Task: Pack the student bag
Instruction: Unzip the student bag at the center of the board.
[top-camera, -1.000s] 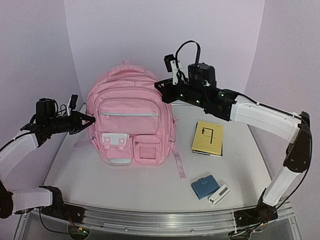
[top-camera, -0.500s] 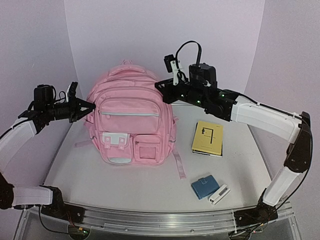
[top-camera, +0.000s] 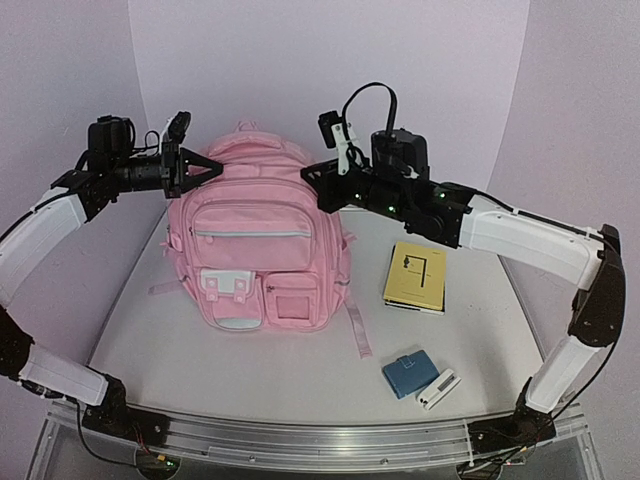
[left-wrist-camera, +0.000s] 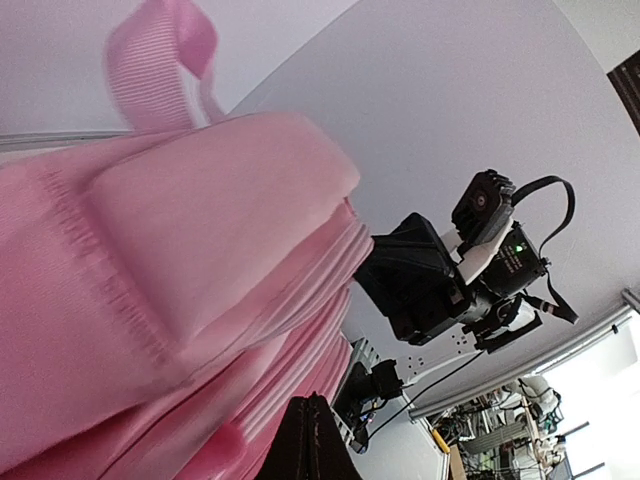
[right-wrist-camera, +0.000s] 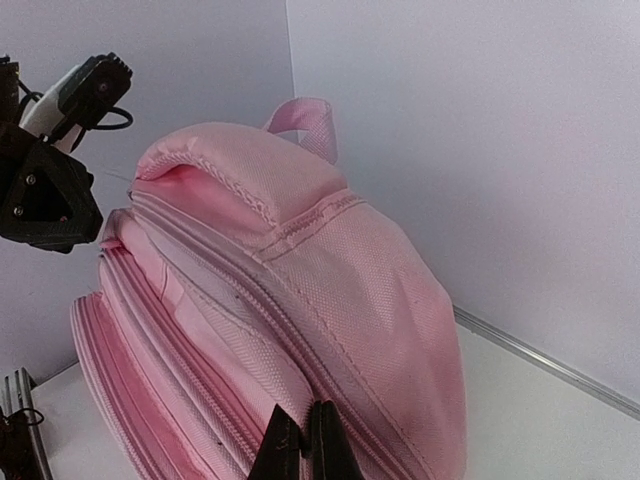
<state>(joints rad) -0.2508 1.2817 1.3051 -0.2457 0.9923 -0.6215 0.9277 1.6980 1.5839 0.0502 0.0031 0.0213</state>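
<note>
**Position of task item.** The student bag (top-camera: 258, 240) stands upright at the back centre of the table (top-camera: 200, 350). Its front pockets face the arm bases.

**Overhead view.**
- The left gripper (top-camera: 217, 166) is raised at the bag's upper left shoulder.
- The right gripper (top-camera: 308, 172) is level with it at the upper right shoulder.
- Both tips meet the fabric just below the handle (top-camera: 250, 128).
- To the right of the bag, apart from it, lie a yellow booklet (top-camera: 415, 276), a blue pouch (top-camera: 407, 374) and a small white object (top-camera: 438, 389). The white object touches the pouch.
- None of these three appears in either wrist view.

**Left wrist view.**
- The left gripper's jaws are pressed together, tips against the layered seams of the bag's top.
- The right gripper is visible across the bag.
- The overhead view does not resolve the jaw state.

**Right wrist view.**
- The right gripper's jaws are likewise pressed together, set against a stitched seam on the bag's side panel.
- The left gripper shows at the far upper left.

**Undetermined.** No view shows whether either pair of jaws has a zip pull or fabric caught between them.
</note>
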